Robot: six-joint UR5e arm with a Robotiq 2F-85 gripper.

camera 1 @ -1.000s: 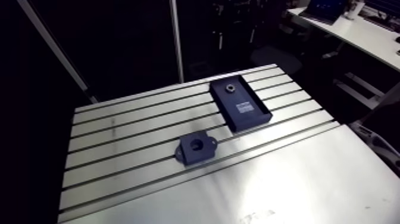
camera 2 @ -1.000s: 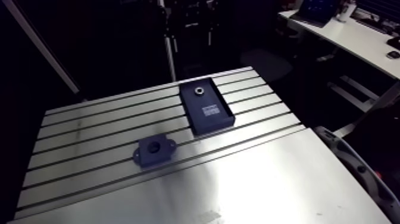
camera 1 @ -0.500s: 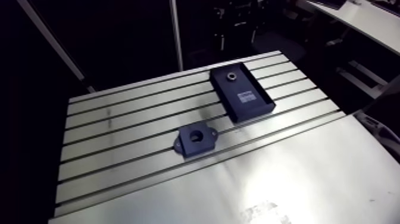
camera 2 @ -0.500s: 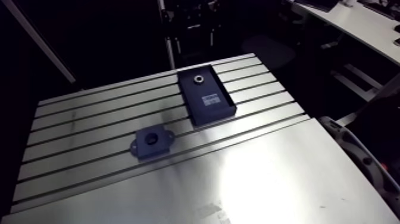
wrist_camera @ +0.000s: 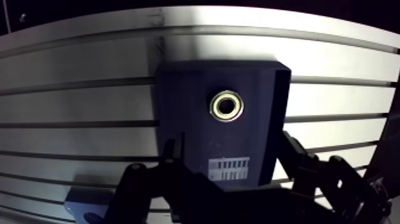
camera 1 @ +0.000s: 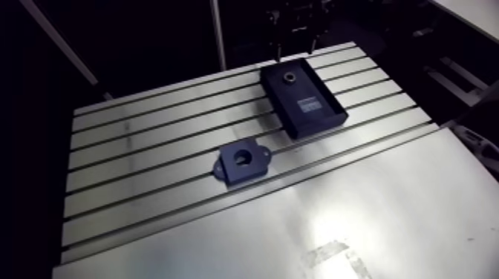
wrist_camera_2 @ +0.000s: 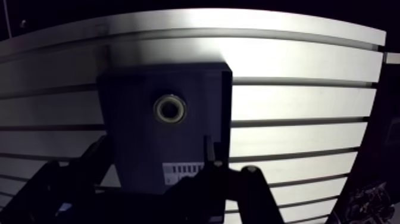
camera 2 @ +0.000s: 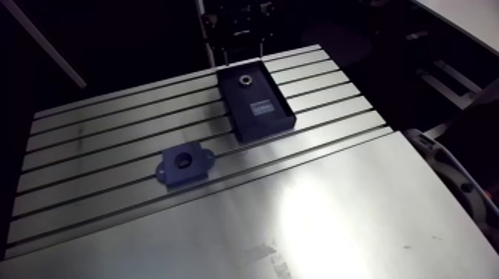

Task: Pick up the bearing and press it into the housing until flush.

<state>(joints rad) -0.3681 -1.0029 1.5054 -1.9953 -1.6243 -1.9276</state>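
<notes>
A slotted aluminium desk carries a dark blue rectangular tray near its far edge, with a pale printed label on the tray's floor.

Slotted aluminium table, carrying a dark rectangular tray. Ring-shaped bearing lies at the tray's far end. Dark flanged housing, bore upward, stands apart from the tray.

A: Where's the glare?
B: On the table, five o'clock in the arm view; beyond it, darkness.
A: Wrist view?
B: Slots bow; tray and gripper are dark silhouettes.
</notes>
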